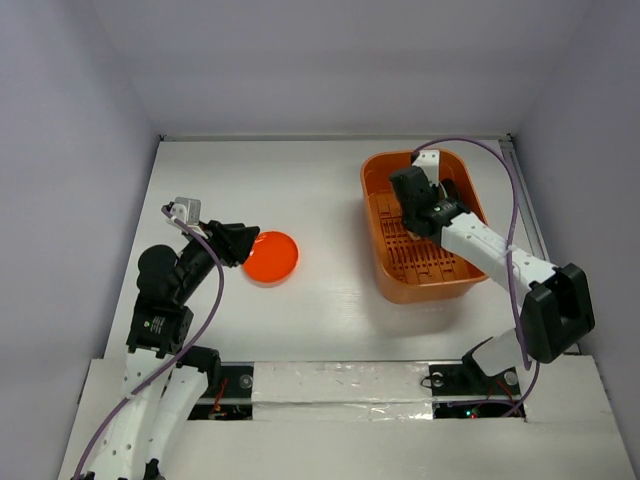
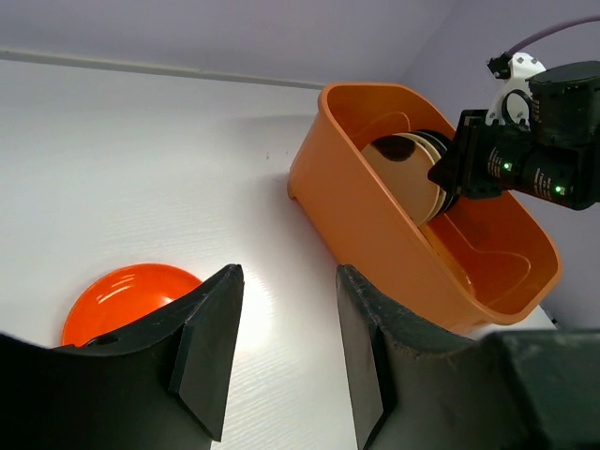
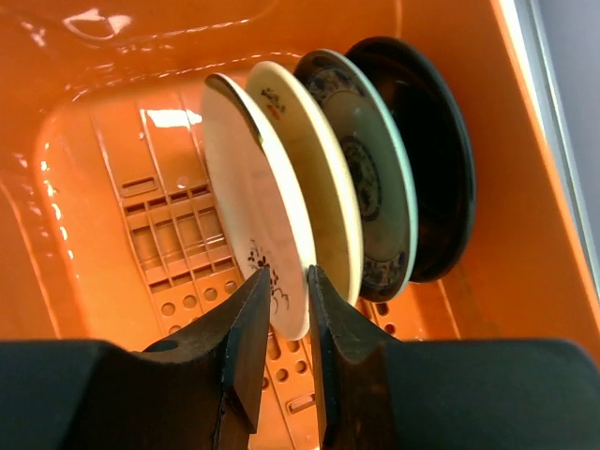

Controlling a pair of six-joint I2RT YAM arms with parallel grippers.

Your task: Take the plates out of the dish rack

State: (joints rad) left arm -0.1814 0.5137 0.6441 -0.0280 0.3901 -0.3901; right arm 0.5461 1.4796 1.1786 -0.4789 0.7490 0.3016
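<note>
The orange dish rack [image 1: 425, 285] stands at the right of the table. Several plates stand on edge in it: a cream plate with a dark sprig [image 3: 248, 187], a second cream-beige plate [image 3: 319, 178], a grey-blue patterned plate [image 3: 370, 178] and a black plate [image 3: 441, 159]. My right gripper [image 3: 289, 274] is down in the rack, its jaws closed on the lower rim of the first cream plate. An orange plate [image 1: 271, 257] lies flat on the table left of the rack. My left gripper [image 1: 245, 243] is open and empty, just left of and above that plate [image 2: 127, 295].
The rack's slotted floor [image 3: 164, 244] shows bare left of the plates. The rack's near wall [image 2: 375, 225] faces my left gripper [image 2: 291, 281] across white table. Grey walls close in the table at the back and sides.
</note>
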